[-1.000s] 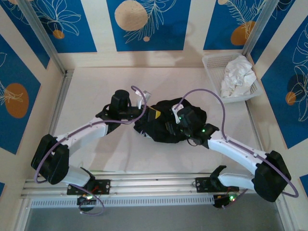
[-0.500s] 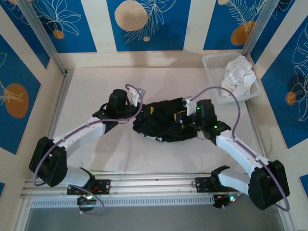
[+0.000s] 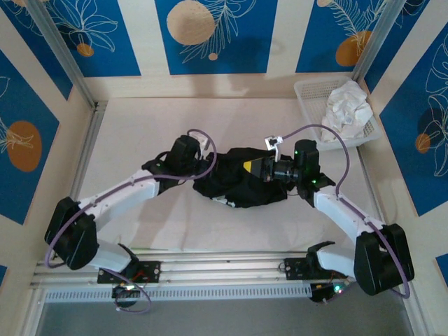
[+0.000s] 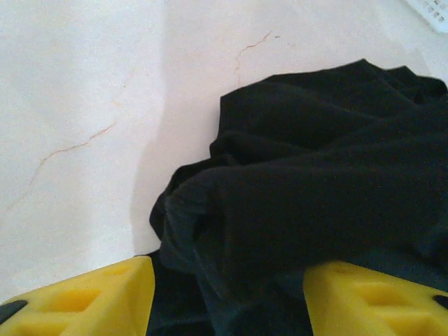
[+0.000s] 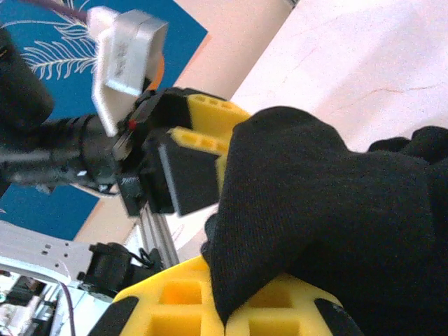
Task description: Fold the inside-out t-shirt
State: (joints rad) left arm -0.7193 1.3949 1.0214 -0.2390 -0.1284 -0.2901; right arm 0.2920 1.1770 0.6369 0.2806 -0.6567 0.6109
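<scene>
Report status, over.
Left tool open, t-shirt between its fingers. Right tool shut on t-shirt fold. T-shirt bunched mid-table, unfolded. White cloth in basket, far right, apart.

- Inside-out t-shirt [image 3: 238, 185]: black, matt, with a white print.
- Left gripper [image 4: 227, 280]: bright yellow fingers, black housing.
- Right gripper [image 5: 224, 311]: bright yellow fingers.
- Left arm [image 3: 119, 192], right arm [image 3: 343, 213]: white links and black joints. Small green lights glow on the right arm.
- Cables [image 3: 318, 129]: pale lilac.
- Table [image 4: 84, 105]: cream-white with faint tan hairline veins.
- Walls [image 3: 238, 42]: deep blue panels alternating with cream bands. The blue carries white line-drawn leaves and discs in orange and tan.
- Basket [image 3: 308, 94], far right: white lattice.
- Crumpled cloth [image 3: 346, 112] inside the basket: white.
- Rail [image 3: 224, 269], near edge: silver-grey metal.
</scene>
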